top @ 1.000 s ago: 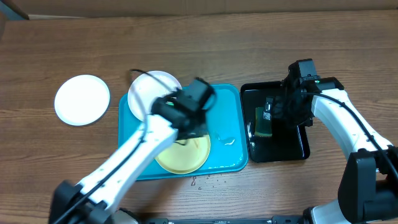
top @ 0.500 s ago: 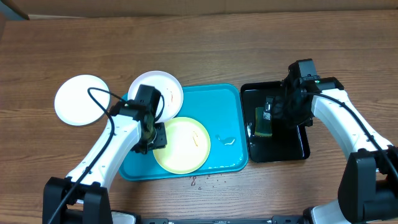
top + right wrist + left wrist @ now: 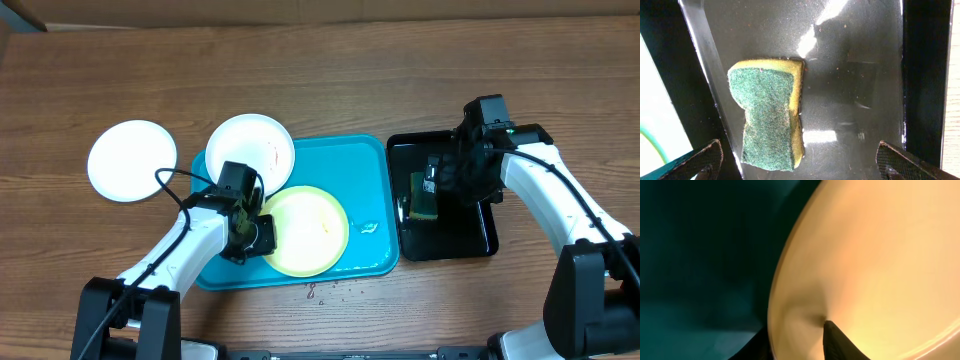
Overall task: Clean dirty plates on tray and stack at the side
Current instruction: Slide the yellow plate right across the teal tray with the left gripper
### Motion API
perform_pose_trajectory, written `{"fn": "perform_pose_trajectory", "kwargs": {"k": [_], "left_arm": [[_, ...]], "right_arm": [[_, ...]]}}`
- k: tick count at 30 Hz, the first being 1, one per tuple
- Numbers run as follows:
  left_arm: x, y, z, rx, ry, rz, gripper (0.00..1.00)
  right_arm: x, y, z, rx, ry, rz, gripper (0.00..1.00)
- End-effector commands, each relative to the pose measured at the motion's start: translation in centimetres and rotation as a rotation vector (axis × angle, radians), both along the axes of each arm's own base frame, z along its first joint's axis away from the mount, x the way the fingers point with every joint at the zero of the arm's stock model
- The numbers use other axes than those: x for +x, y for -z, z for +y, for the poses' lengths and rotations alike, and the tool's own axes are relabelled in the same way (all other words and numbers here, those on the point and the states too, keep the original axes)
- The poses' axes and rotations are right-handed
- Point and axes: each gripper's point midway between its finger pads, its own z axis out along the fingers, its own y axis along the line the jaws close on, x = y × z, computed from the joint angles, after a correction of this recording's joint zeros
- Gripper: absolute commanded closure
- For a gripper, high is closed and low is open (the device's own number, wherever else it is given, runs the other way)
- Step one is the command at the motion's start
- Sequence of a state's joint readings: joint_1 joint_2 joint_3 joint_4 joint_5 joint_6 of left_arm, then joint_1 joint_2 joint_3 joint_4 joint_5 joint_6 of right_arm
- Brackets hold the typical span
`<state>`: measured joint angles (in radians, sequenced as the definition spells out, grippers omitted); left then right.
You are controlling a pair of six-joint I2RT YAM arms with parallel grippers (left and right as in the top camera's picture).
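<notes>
Clearly the left gripper point(image 3: 262, 233) is still open around the yellow plate point(image 3: 315, 228) (left rim).

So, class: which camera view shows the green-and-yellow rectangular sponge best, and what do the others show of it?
Right wrist view: the green-and-yellow rectangular sponge lies large and unobstructed in the glossy black tray. Overhead shows it only small. Left wrist shows none of it.

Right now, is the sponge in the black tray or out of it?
In. The sponge lies flat on the black tray's wet floor, green side up.
</notes>
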<state>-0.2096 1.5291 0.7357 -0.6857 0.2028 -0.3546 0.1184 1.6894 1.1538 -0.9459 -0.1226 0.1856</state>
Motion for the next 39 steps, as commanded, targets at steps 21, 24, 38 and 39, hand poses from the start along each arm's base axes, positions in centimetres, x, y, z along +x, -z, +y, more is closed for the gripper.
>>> {"fn": "perform_pose_trajectory", "kwargs": {"k": [21,24,38,39], "left_arm": [[2.7,-0.6,-4.2,-0.073,0.025,-0.138,0.69],[2.9,-0.6,-3.5,-0.016,-0.01,-0.146,0.7],[3.0,-1.0,-3.6,0.176,-0.007,-0.217,0.91],[3.0,-1.0,-3.6,0.176,-0.007,-0.216,0.9]], "right_arm": [[0.9,-1.0,-0.2,-0.005,0.006,-0.043,0.0],[1.1,-1.0,-0.2,-0.004,0.006,-0.051,0.0],[1.3,-1.1,-0.1,-0.003,0.006,-0.058,0.0],[1.3,-1.1,-0.1,-0.003,0.006,-0.058,0.0]]}}
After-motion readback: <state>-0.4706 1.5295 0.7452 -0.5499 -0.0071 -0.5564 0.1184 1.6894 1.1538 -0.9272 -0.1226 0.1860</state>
